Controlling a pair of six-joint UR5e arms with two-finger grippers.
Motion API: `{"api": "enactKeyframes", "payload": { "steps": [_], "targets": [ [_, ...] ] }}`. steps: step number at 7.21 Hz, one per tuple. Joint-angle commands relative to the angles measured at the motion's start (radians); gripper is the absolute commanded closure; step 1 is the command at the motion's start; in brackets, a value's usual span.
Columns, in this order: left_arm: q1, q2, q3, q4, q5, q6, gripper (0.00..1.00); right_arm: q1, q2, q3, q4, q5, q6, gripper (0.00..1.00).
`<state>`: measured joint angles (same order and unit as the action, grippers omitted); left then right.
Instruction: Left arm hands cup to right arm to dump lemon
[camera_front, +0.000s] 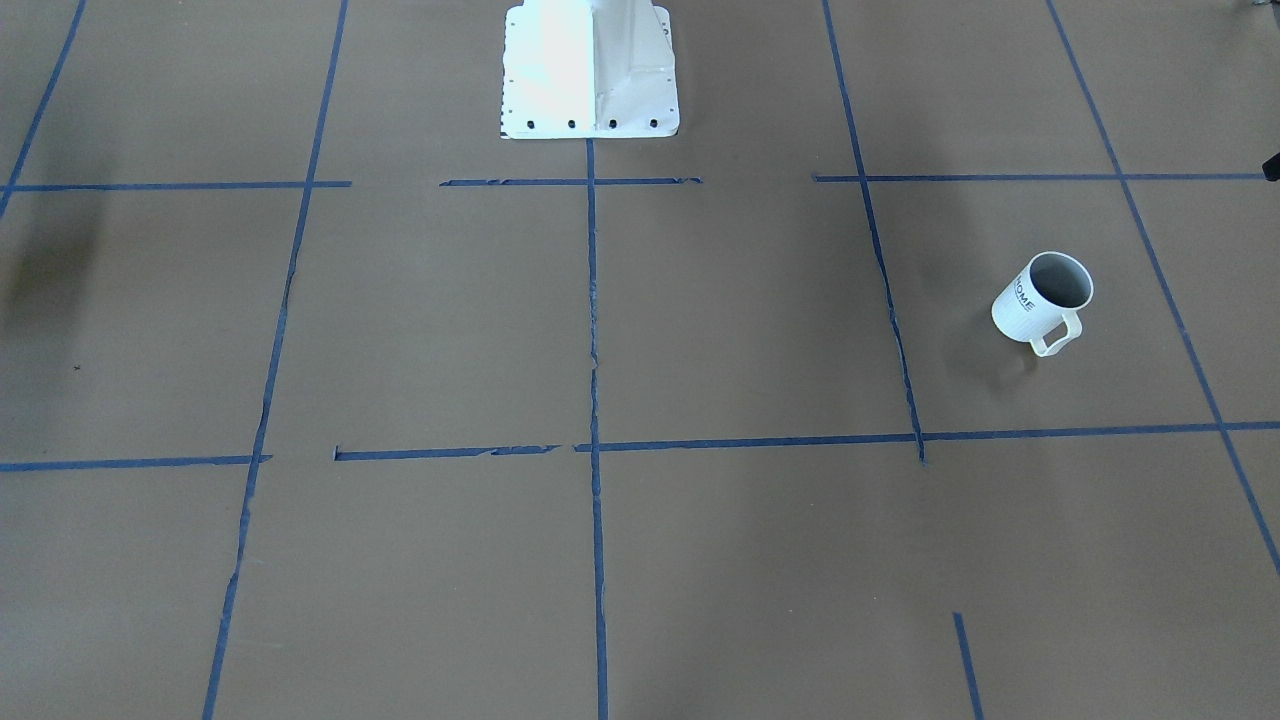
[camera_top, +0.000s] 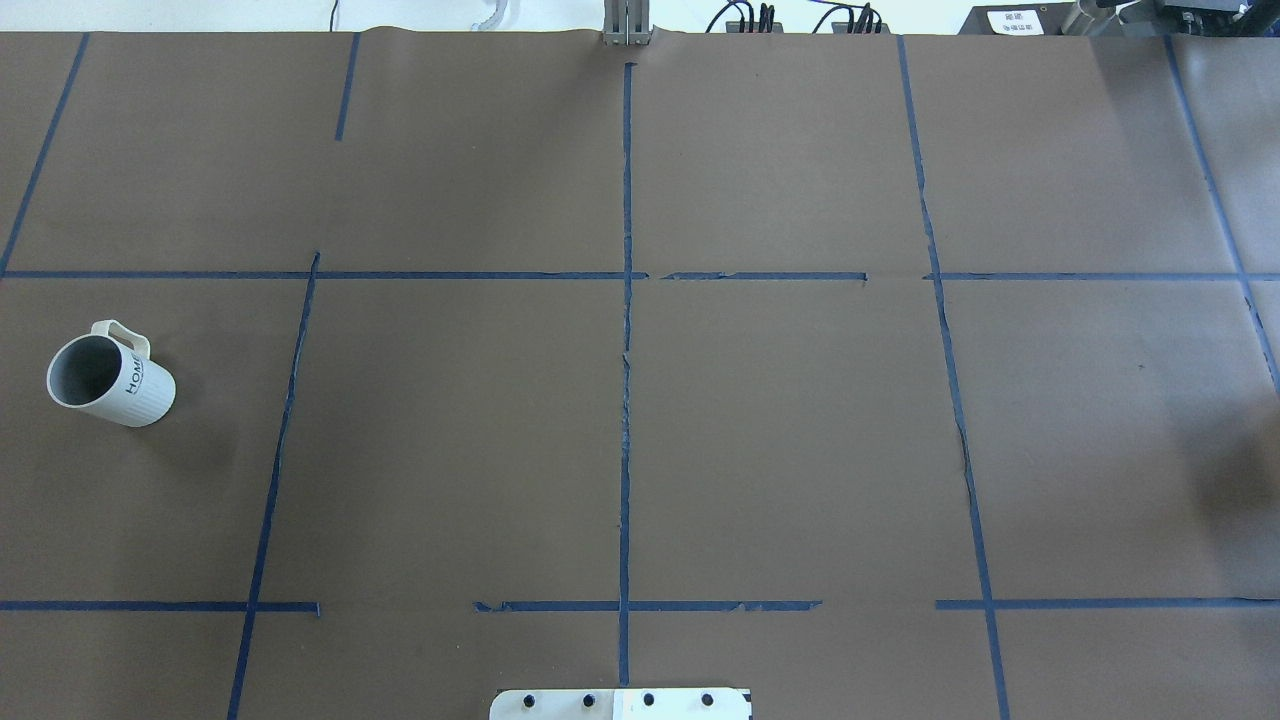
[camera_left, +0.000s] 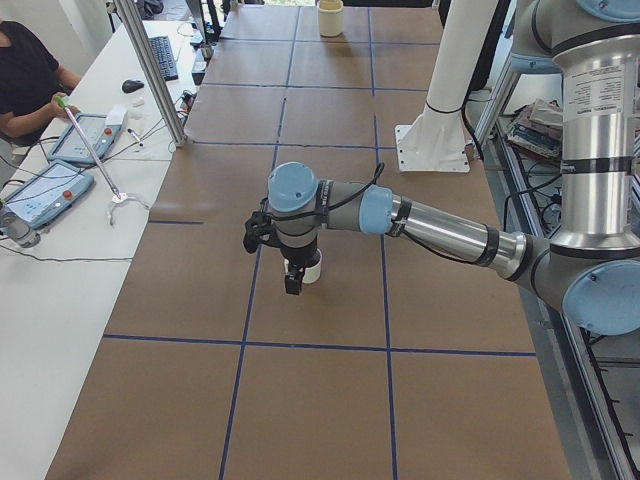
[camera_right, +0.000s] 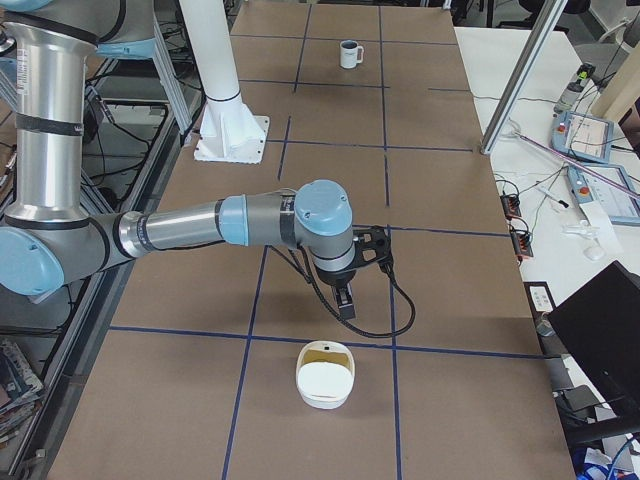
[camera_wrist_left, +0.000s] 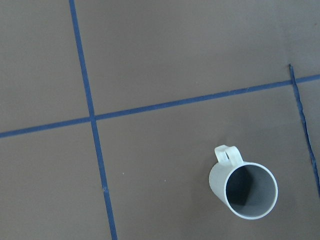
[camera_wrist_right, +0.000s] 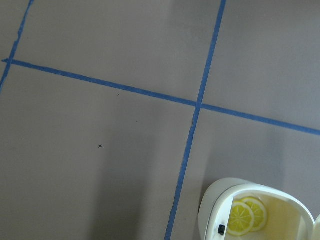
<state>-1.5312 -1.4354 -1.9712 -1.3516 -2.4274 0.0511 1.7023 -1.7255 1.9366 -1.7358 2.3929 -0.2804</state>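
Observation:
The cup (camera_top: 110, 380), a white mug with a grey inside and "HOME" lettering, stands upright on the table's left part; it also shows in the front view (camera_front: 1043, 300). The left wrist view looks straight down into it (camera_wrist_left: 245, 189), and its inside looks empty. In the left side view my left gripper (camera_left: 291, 280) hangs high above the table; I cannot tell whether it is open. My right gripper (camera_right: 345, 302) hovers above a white bin (camera_right: 325, 376); I cannot tell its state. Two lemon slices (camera_wrist_right: 241, 218) lie in that bin (camera_wrist_right: 215, 200).
The brown table cover (camera_top: 640, 400) carries a grid of blue tape lines. The robot's white base plate (camera_front: 590, 70) stands at the table's near middle edge. An operator with tablets (camera_left: 45, 185) sits at a side table beyond the far edge.

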Motion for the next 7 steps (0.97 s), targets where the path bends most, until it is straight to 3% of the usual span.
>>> {"api": "enactKeyframes", "payload": {
  "steps": [1, 3, 7],
  "targets": [
    [-0.099, 0.05, 0.002, 0.025, -0.001, 0.082, 0.0, -0.036, -0.029, 0.001, 0.001, -0.006, 0.07, 0.0],
    [-0.103, 0.05, 0.009, 0.127, 0.001, 0.081, 0.0, -0.123, -0.029, -0.011, 0.005, -0.024, 0.136, 0.0],
    [-0.076, 0.049, 0.055, 0.114, 0.051, 0.03, 0.0, -0.165, -0.048, -0.008, 0.016, -0.012, 0.145, 0.0]
  ]
}}
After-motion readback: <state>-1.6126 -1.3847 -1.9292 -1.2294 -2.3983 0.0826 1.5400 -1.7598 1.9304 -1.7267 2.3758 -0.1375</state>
